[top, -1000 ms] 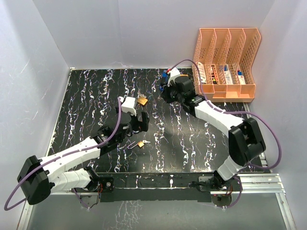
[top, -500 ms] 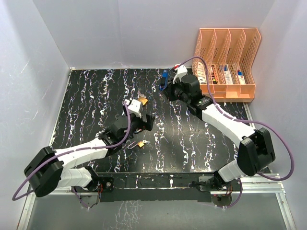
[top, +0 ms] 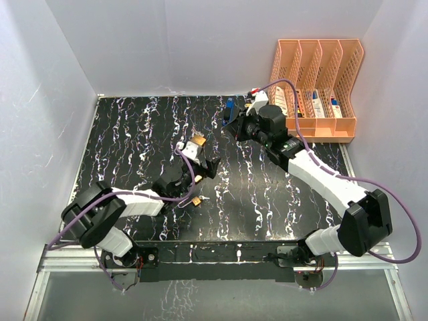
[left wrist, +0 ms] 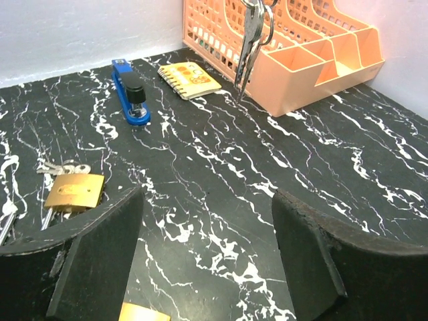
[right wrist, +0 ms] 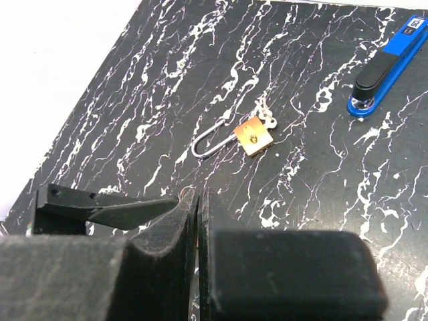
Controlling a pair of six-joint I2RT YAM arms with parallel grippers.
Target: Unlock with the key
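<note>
Three brass padlocks are seen on the black marbled table (top: 127, 140). The first padlock (top: 198, 142) lies well apart from the orange file organiser (top: 314, 87), to its left and somewhat nearer the arm bases. A flat, squarish brass body is shown, with a thin steel shackle (right wrist: 210, 142) looped out from one side and a few small keys (right wrist: 266, 119) lying against the other. Whether that shackle is latched cannot be told. The second padlock (top: 196, 200) lies farther from the organiser and nearer the bases, close under the left gripper (left wrist: 207, 207). In the left wrist view only a brass corner of it is seen, cut off by the lower edge. The left gripper's jaws are spread wide with nothing between them. The right gripper (right wrist: 198, 197) is found just left of the organiser, its fingers pressed tight together on a bunch of keys (left wrist: 253, 33). The bunch is seen hanging in front of the organiser's wall with its top cut off by the frame, and in the right wrist view only a sliver of metal is seen at the seam of the fingers. A blue stapler (left wrist: 132, 93) and a yellow notepad (left wrist: 189, 79) lie near the organiser's left side. The contents of the organiser's compartments are too small to be made out.
</note>
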